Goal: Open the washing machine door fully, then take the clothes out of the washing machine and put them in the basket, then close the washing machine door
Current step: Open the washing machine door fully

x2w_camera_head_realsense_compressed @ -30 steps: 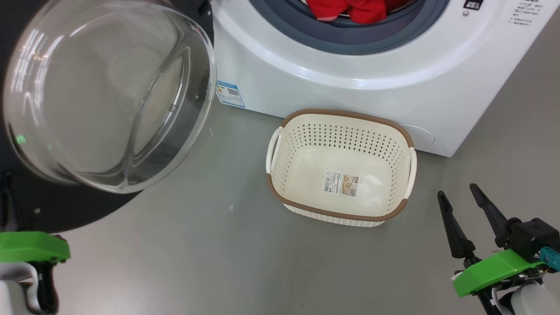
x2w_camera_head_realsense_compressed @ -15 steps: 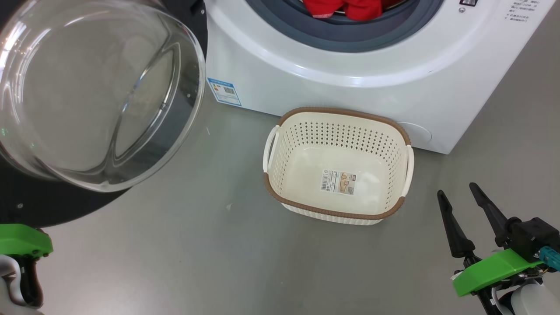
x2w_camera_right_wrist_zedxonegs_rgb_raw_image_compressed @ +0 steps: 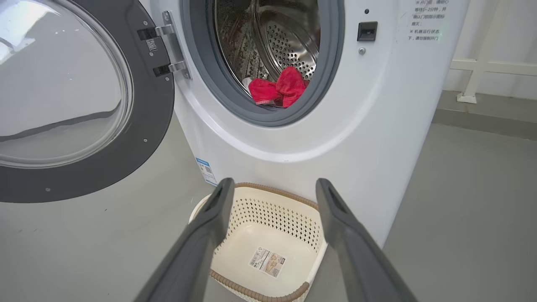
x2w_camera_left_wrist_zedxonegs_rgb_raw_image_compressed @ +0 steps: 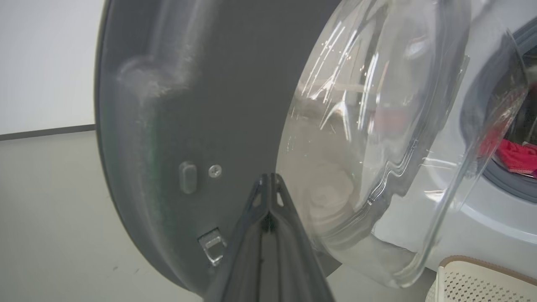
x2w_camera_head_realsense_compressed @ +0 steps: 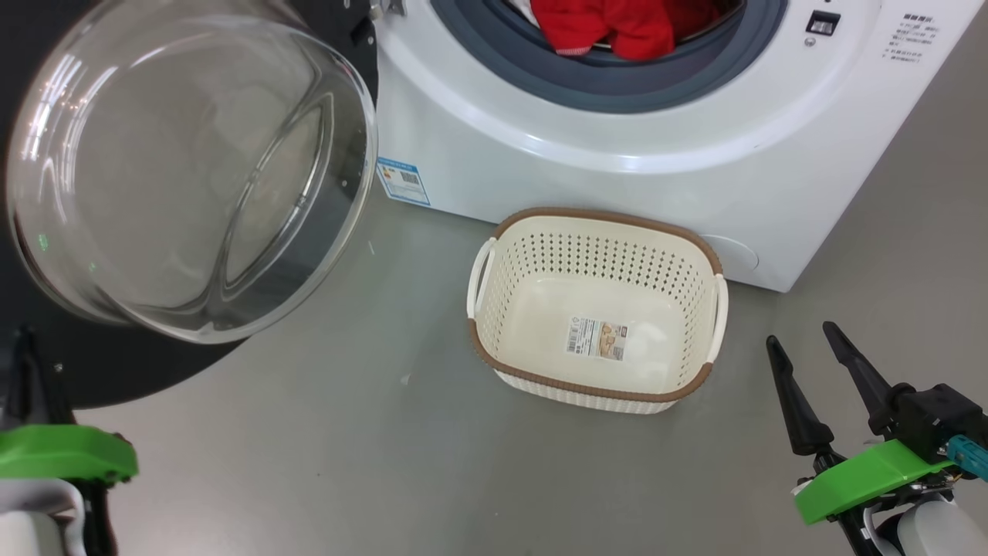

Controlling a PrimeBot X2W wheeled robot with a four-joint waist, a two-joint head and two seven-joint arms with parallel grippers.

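The washing machine door (x2w_camera_head_realsense_compressed: 193,170) stands swung open to the left, its glass bowl bulging toward me and its black rim (x2w_camera_left_wrist_zedxonegs_rgb_raw_image_compressed: 188,105) facing my left wrist. My left gripper (x2w_camera_left_wrist_zedxonegs_rgb_raw_image_compressed: 268,178) is shut and empty, tips close to the rim's inner face just above the metal latch (x2w_camera_left_wrist_zedxonegs_rgb_raw_image_compressed: 212,245). Red clothes (x2w_camera_head_realsense_compressed: 617,27) lie at the drum's mouth (x2w_camera_right_wrist_zedxonegs_rgb_raw_image_compressed: 277,90) inside the washing machine (x2w_camera_head_realsense_compressed: 617,170). The cream basket (x2w_camera_head_realsense_compressed: 579,384) stands empty on the floor before the machine. My right gripper (x2w_camera_head_realsense_compressed: 800,333) hangs open and empty to the basket's right, pointing over it (x2w_camera_right_wrist_zedxonegs_rgb_raw_image_compressed: 275,184).
Grey floor (x2w_camera_head_realsense_compressed: 347,448) spreads around the basket and under the door. A blue label sticker (x2w_camera_head_realsense_compressed: 403,180) marks the machine's lower left front. A white rail and wall (x2w_camera_right_wrist_zedxonegs_rgb_raw_image_compressed: 482,63) stand to the right of the machine.
The head camera has shifted, so more of the drum opening and clothes shows. My left arm has shifted slightly at the lower left. The right gripper has held still and open.
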